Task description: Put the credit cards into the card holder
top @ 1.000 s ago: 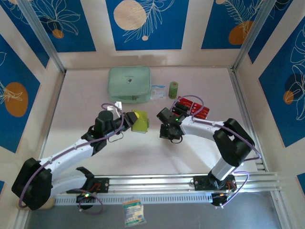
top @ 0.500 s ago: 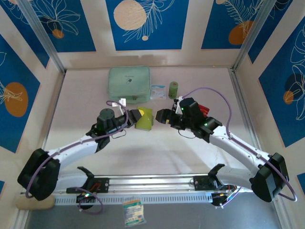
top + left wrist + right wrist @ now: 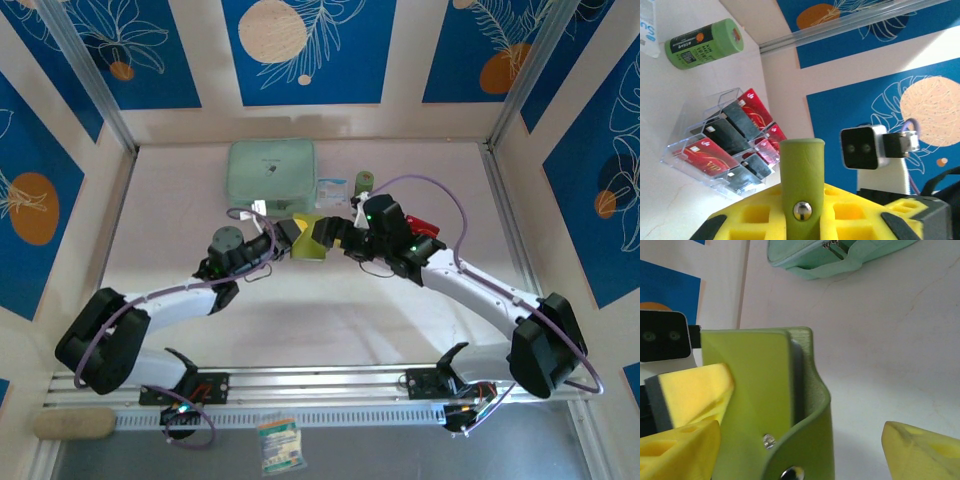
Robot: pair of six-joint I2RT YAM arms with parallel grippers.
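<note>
Red card [image 3: 706, 156] w/ "VIP", clear rack [image 3: 704, 106]

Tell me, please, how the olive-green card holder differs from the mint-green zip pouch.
The card holder is olive-green; the zip pouch is pale mint. The card holder is far smaller than the zip pouch. The card holder is clamped in the left gripper, while the zip pouch lies flat on the table. Both are green.

olive-green card holder [image 3: 755, 390], red and black credit cards [image 3: 730, 132]
</note>
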